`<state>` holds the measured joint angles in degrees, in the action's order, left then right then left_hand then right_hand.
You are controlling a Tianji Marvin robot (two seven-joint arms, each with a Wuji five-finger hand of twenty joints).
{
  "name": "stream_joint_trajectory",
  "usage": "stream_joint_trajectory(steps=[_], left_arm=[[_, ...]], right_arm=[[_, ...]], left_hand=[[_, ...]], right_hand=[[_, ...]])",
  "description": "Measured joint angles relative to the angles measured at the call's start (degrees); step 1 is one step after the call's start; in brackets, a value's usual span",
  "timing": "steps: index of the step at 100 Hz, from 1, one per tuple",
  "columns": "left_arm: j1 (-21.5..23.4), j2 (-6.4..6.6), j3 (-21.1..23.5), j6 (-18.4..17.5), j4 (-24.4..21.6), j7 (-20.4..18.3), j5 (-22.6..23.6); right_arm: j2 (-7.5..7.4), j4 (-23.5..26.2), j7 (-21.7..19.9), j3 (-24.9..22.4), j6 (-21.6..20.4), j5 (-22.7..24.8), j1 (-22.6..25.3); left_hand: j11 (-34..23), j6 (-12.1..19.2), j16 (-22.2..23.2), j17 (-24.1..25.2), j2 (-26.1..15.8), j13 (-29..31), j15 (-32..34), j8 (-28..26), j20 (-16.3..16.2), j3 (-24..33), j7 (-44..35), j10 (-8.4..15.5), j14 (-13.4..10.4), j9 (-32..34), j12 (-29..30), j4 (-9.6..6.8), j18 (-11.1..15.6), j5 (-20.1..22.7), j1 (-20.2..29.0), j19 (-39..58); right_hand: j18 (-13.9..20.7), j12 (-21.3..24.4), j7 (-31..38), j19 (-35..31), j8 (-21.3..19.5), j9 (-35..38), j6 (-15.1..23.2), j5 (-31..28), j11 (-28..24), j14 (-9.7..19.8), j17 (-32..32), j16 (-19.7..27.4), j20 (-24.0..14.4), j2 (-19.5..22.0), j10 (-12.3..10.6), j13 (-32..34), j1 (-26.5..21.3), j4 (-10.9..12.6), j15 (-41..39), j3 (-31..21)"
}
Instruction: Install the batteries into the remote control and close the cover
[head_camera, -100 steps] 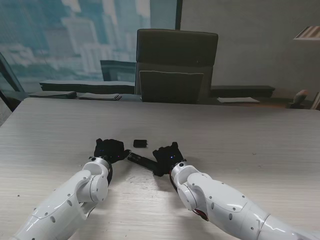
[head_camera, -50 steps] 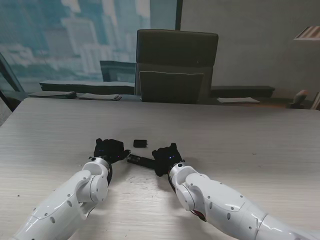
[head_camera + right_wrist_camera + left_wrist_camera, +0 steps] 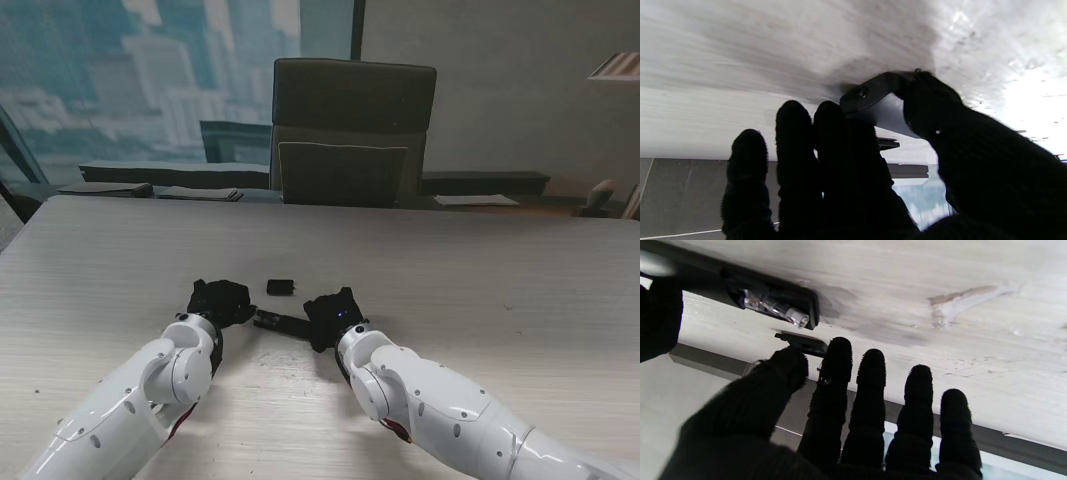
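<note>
The right hand (image 3: 333,312) held the remote (image 3: 281,321). Batteries (image 3: 775,308) sat inside, but the cover (image 3: 280,287) lay off just beyond the remote — the left hand (image 3: 222,299) was open, holding nothing.

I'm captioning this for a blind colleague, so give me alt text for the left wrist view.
The black-gloved left robot hand reaches with spread fingers toward a small black battery cover lying on the pale wooden table. Beside the cover lies the dark remote control, its open compartment showing a silvery battery.
</note>
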<state>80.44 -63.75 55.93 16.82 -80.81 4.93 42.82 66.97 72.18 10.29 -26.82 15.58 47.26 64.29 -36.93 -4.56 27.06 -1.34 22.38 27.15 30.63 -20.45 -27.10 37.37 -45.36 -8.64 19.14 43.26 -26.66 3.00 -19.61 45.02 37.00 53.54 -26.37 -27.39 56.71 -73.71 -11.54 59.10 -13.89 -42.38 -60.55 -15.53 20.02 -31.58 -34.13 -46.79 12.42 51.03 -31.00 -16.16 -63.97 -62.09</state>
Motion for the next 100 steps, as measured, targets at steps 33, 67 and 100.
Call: stream_joint_trajectory(steps=[33, 67, 100], left_arm=[[-1.4, 0.22, -2.3, 0.0, 0.1, -0.8, 1.4], [-3.3, 0.47, -4.2, 0.9, 0.3, -4.3, 2.0], [-3.5, 0.97, -4.6, 2.8, -0.4, -5.8, 3.8]], right_arm=[[0.2, -0.3, -0.2, 0.1, -0.3, -1.0, -0.4], [0.53, -1.0, 0.1, 0.3, -0.6, -1.6, -0.8], [0.67, -1.2, 0.1, 0.4, -0.7, -2.0, -0.9]], left_hand=[[-4.4, 0.2, 0.2, -0.7, -5.7, 2.4, 0.9, -0.9, 0.0, -3.6, -8.0, -0.2, 0.6, 5.9, -2.1, 0.44, 0.0, 5.0, -1.4, 0.0], [-8.7, 0.3, 3.0, -2.2, -9.6, 4.1, 5.9, -5.9, -1.9, -7.4, -14.6, -0.2, 1.5, 7.8, -5.2, 0.44, 0.0, 5.6, -1.4, 3.3], [-20.7, 1.7, 16.2, -10.6, -14.5, 11.2, 22.9, -17.3, -14.2, -14.8, -26.1, -1.0, 5.2, 11.7, -14.2, -0.02, -4.6, 5.5, -0.5, 17.2]], right_hand=[[0.0, 0.0, 0.7, -0.9, -0.6, 0.1, -0.5, -0.2, 0.0, 0.0, 0.2, 0.0, -0.6, 0.0, 0.0, 0.0, -0.5, -1.0, -0.4, 0.5], [0.1, 0.0, 0.8, -1.4, -1.4, 0.3, -0.5, -1.6, -0.2, -0.1, 0.4, 0.0, -1.1, 0.0, 0.0, 0.0, -0.5, -1.1, -0.6, 1.5], [0.1, 0.0, 0.9, -1.5, -2.1, 0.4, -1.0, -1.8, -0.6, -0.1, 0.6, 0.0, -1.2, 0.0, 0.2, 0.0, -0.5, -1.1, -0.6, 1.5]])
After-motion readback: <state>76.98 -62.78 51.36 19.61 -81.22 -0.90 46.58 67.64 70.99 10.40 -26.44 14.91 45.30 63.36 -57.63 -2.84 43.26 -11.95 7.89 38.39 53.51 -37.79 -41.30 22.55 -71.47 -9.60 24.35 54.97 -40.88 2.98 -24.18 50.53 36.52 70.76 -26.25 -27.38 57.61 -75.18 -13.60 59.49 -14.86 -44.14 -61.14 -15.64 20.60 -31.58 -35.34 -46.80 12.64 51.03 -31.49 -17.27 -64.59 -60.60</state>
